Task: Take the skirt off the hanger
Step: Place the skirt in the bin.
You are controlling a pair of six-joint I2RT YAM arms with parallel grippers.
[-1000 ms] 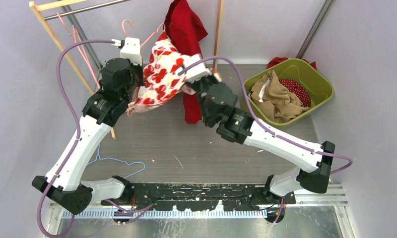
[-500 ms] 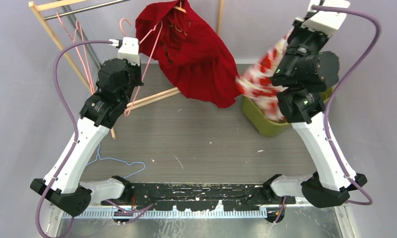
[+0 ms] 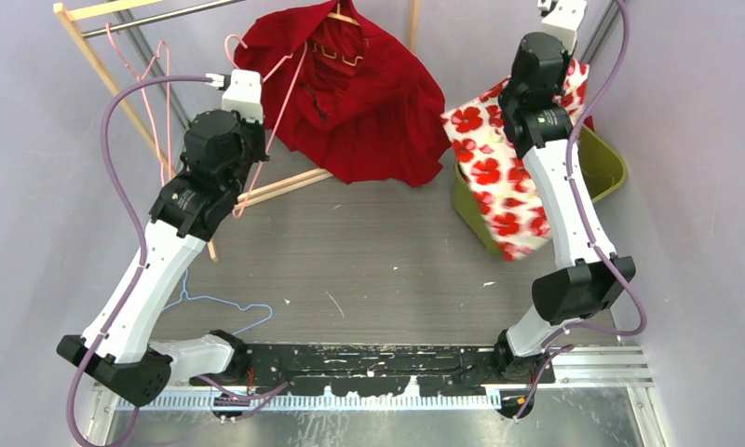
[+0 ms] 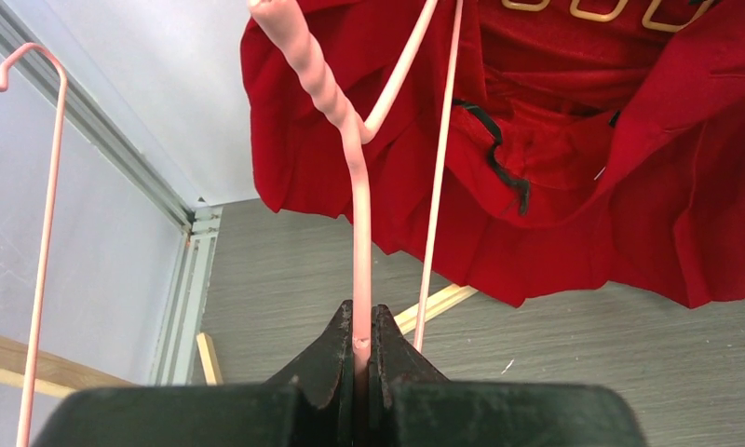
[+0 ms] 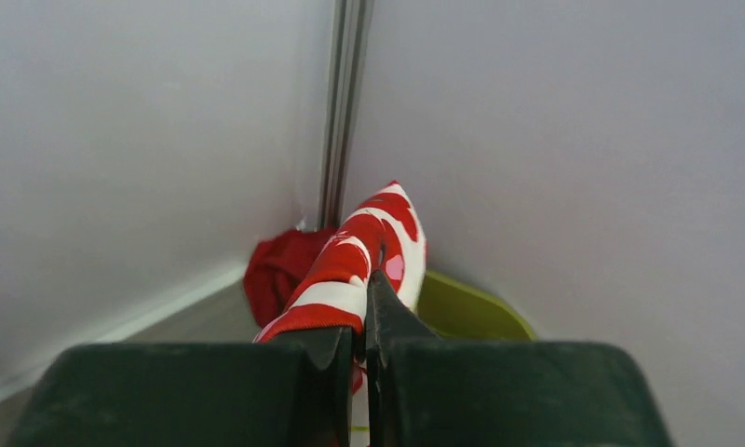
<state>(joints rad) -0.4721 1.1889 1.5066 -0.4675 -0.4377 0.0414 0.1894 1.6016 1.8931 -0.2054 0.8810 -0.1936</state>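
The white skirt with red flowers [image 3: 499,177] hangs from my right gripper [image 3: 566,82], raised at the back right over the green bin [image 3: 603,163]. In the right wrist view the gripper [image 5: 364,307] is shut on a fold of the skirt [image 5: 350,265]. My left gripper [image 3: 257,154] is shut on the wire of a pink hanger [image 3: 285,88] at the back left. In the left wrist view the jaws [image 4: 360,340] pinch the hanger [image 4: 358,233] just below its twisted neck. The skirt is clear of the hanger.
A red dress [image 3: 369,102] hangs on a wooden hanger from the rack, just behind the pink hanger [image 4: 583,186]. More pink hangers [image 3: 150,70] hang on the wooden rack [image 3: 99,65]. A blue hanger [image 3: 220,303] lies on the floor at the left. The bin edge shows in the right wrist view [image 5: 462,312].
My right arm has swung the skirt off the hanger, from the middle to the far right and over the bin. The left gripper has kept hold of the pink hanger.
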